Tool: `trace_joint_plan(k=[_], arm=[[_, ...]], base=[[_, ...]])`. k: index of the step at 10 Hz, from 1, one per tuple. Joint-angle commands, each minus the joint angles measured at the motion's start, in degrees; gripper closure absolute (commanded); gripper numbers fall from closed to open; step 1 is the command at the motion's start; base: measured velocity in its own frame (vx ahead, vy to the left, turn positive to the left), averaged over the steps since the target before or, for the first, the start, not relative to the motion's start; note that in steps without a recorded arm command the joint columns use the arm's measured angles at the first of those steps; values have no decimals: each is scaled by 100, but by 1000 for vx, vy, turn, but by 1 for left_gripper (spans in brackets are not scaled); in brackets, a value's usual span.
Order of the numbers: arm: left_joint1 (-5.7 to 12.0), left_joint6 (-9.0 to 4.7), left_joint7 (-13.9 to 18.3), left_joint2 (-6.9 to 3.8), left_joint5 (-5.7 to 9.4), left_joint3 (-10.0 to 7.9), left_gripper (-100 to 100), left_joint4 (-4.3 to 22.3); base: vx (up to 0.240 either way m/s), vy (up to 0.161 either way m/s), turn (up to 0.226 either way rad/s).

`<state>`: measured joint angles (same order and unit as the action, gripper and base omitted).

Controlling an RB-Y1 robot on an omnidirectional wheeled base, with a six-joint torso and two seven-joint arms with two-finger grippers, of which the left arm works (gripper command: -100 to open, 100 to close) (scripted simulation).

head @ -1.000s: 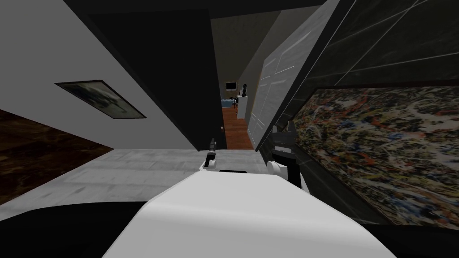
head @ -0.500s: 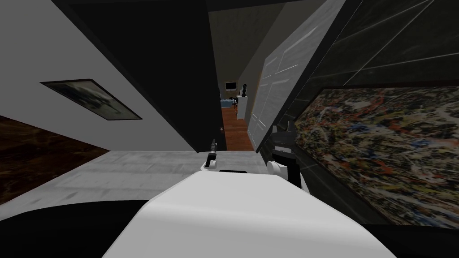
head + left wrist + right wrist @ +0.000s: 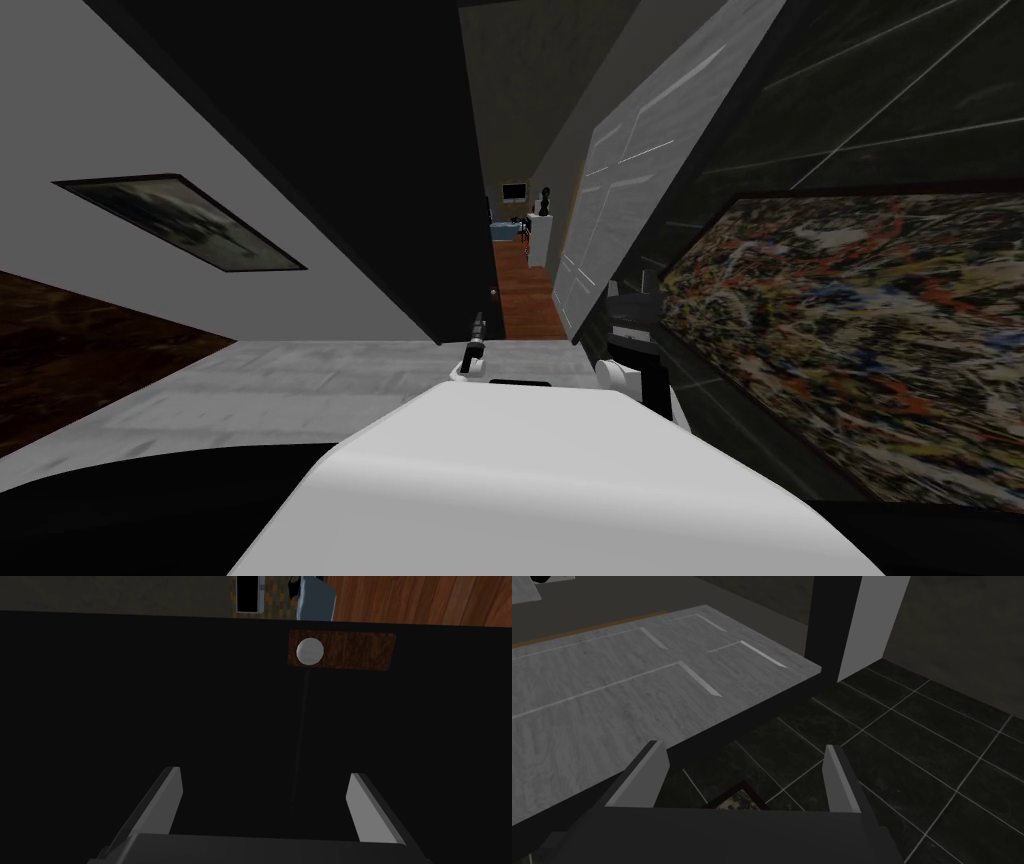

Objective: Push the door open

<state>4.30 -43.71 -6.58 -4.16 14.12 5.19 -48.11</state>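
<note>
A black door [image 3: 380,170] stands ahead on my left, its edge beside a narrow gap onto a wood-floored corridor [image 3: 530,300]. The left wrist view faces the black door [image 3: 150,701], with its white round knob [image 3: 310,651] on a brown plate beyond the fingertips. My left gripper [image 3: 478,322] [image 3: 264,772] is open and holds nothing, pointing at the door face; I cannot tell if it touches. On the right a light grey panelled door [image 3: 630,190] [image 3: 612,691] stands angled. My right gripper [image 3: 630,288] [image 3: 745,746] is open and holds nothing beside that door's edge.
A dark tiled wall [image 3: 880,110] with a large abstract painting [image 3: 850,330] runs close along my right. A framed picture [image 3: 180,220] hangs on the light wall at left. Grey floor [image 3: 300,380] lies before me. A white cabinet [image 3: 538,240] stands down the corridor.
I have moved a little forward and toward the doorway: the left wall's picture slid left and the doors loom larger. Both grippers keep their pose, open.
</note>
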Motion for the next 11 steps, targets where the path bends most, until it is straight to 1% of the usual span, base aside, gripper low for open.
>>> trace_joint_plan(k=[1,2,4,6,8,9,11], arm=[[54,-40,-7,17,14,15,-100,166],[119,-63,-16,39,33,28,-100,334],[185,-85,-26,60,51,41,-100,503],[281,-118,-41,97,78,60,-100,748],[341,-138,-50,123,95,72,-100,903],[398,-158,-58,151,111,83,-100,1049],[412,-190,-38,99,110,63,-100,1061]], base=[[92,8,-6],[110,26,-15],[104,2,-10],[104,0,-10],[86,13,-7],[104,24,-13],[79,14,-14]])
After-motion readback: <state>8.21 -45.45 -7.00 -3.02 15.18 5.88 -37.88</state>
